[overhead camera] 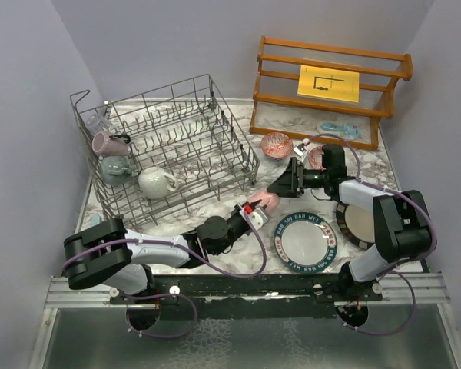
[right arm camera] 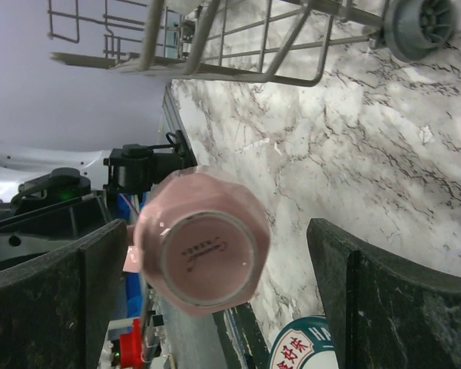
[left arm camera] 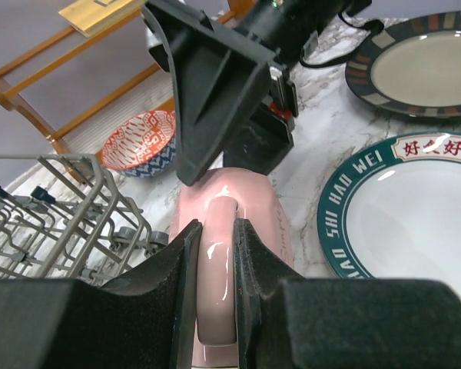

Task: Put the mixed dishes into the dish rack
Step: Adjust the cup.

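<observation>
Between the dish rack and the blue-rimmed lettered plate, over the middle of the tabletop, the pink mug is found held on its side. It's clamped by the handle in the left pincer: in the left wrist view both fingers are seen pressed against the handle loop, one on each side, with the handle turned upward. The mug is lifted clear of the marble.

The key relation, fwiw: the mug's long axis runs pretty much along the line from one pincer to the other. Its flat base is pointed at the right pincer, which is held wide apart just beyond the base with nothing gripped, so the base sits framed between those two fingers in the right wrist view. The mouth is pointed back toward the left arm. The rack lies to the left and farther back, so the left arm is judged the nearer one for carrying it over, and the mug would need tipping mouth-down onto the tines.

As for looks: pale glossy pink, faceted sides, a thick rounded handle, and a small maker's mark printed on the unglazed-looking base ring. No chips can be made out.
</observation>
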`<act>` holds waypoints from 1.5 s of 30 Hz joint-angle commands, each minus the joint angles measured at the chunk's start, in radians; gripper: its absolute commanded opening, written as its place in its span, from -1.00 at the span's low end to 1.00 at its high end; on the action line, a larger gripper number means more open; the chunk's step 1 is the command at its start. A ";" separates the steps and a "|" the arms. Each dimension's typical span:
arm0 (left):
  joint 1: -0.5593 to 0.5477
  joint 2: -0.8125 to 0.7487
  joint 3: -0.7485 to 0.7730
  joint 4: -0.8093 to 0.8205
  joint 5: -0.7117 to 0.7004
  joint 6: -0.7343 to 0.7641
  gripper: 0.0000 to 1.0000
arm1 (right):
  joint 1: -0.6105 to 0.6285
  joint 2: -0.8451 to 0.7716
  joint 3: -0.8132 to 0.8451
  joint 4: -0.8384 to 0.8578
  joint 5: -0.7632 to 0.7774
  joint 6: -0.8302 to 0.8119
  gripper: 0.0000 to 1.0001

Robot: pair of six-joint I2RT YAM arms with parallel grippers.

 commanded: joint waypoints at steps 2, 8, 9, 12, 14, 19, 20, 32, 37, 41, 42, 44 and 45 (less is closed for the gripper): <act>-0.008 -0.009 0.039 0.160 -0.028 0.035 -1.00 | 0.002 0.027 -0.006 0.034 0.021 0.058 0.99; -0.008 0.021 0.065 0.135 -0.019 0.081 -1.00 | 0.007 0.091 0.012 0.044 -0.045 0.198 0.99; -0.008 0.028 0.070 0.136 -0.016 0.086 -1.00 | 0.012 0.100 0.013 0.048 -0.049 0.222 0.99; -0.008 0.052 0.088 0.137 -0.015 0.102 -1.00 | 0.038 0.113 0.012 0.039 -0.047 0.234 0.99; -0.008 0.067 0.099 0.136 -0.013 0.110 -1.00 | 0.055 0.117 0.010 0.035 -0.039 0.242 0.99; -0.009 0.097 0.123 0.129 -0.009 0.129 -1.00 | 0.076 0.127 0.021 0.038 -0.068 0.268 1.00; -0.008 0.099 0.125 0.129 -0.007 0.128 -1.00 | 0.076 0.127 0.021 0.043 -0.068 0.269 0.97; -0.008 0.109 0.148 -0.028 -0.029 0.034 -0.96 | 0.074 0.086 0.045 0.091 -0.061 0.190 -0.32; -0.008 0.080 0.155 -0.135 -0.038 -0.084 -0.39 | 0.071 0.063 0.073 0.064 -0.026 0.107 -0.62; -0.009 0.028 0.143 -0.196 -0.040 -0.159 -0.09 | 0.068 0.057 0.107 -0.011 0.009 0.004 -0.72; -0.008 0.014 0.145 -0.231 -0.051 -0.190 -0.03 | 0.068 0.053 0.116 -0.032 0.020 -0.024 -0.73; -0.008 -0.017 0.152 -0.284 -0.060 -0.232 0.01 | 0.068 0.046 0.134 -0.073 0.039 -0.077 -0.75; -0.008 -0.034 0.150 -0.301 -0.055 -0.249 0.06 | 0.069 0.041 0.141 -0.092 0.055 -0.106 -0.76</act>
